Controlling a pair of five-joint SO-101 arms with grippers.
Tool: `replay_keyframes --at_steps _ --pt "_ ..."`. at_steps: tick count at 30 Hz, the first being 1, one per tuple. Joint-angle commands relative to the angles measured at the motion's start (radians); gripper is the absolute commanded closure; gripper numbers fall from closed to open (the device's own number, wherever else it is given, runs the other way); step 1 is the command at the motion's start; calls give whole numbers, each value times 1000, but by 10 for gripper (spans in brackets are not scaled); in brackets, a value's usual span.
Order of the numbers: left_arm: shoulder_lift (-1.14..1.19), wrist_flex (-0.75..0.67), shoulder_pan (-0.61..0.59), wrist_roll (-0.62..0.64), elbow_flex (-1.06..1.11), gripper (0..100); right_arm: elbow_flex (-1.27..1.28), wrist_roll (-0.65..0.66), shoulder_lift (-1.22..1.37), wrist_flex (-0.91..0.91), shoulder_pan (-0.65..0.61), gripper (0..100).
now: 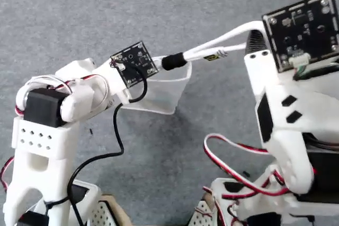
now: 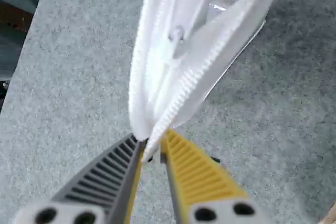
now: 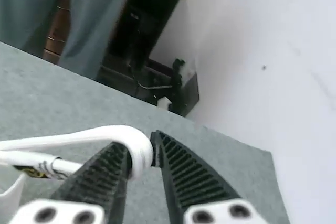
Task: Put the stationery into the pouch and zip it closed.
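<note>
The left gripper (image 2: 152, 148) is clamped on the zipper end of the translucent white zip pouch (image 2: 205, 51) at centre-left of the grey desk (image 1: 185, 146), while the right gripper (image 3: 140, 153) pinches the looped white cable (image 3: 79, 137) reaching the pouch's mouth

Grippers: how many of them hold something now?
2. The left gripper pinches the pouch at its zipper end; the right gripper clamps the bent white cable.

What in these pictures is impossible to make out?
High view: a camera board covers where the left pincer grips the pouch.
Left wrist view: the pouch's contents blur behind its cloudy wall; its far end is cut off.
Right wrist view: the white cable in the right pincer runs off the edge.
</note>
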Motion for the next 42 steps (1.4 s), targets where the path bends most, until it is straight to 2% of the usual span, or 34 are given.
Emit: replay_keyframes --at_steps 1,8,14,24,26,31,35,38,42 --pt "-3 -11 -65 18 2 971 -5 11 -13 -41 98 986" --pt "-2 -52 -134 20 90 971 -2 11 -13 -38 222 986" --pt "-3 -100 -165 28 150 972 -1 12 -12 -34 222 986" --pt "-5 -98 -87 40 91 969 -8 9 -12 -41 31 986" --pt "-5 -97 -73 43 76 940 -8 5 -12 -41 -3 986" --pt "-5 -112 -70 242 22 810 -58 -75 -18 -37 -141 986" --pt "-5 -178 -68 376 24 777 -94 -112 -16 -41 -296 986" --pt "-5 -176 -65 391 24 776 -84 -126 -15 -72 -361 986" --pt "-5 -176 -10 396 24 776 -47 -135 -15 -135 -368 986"
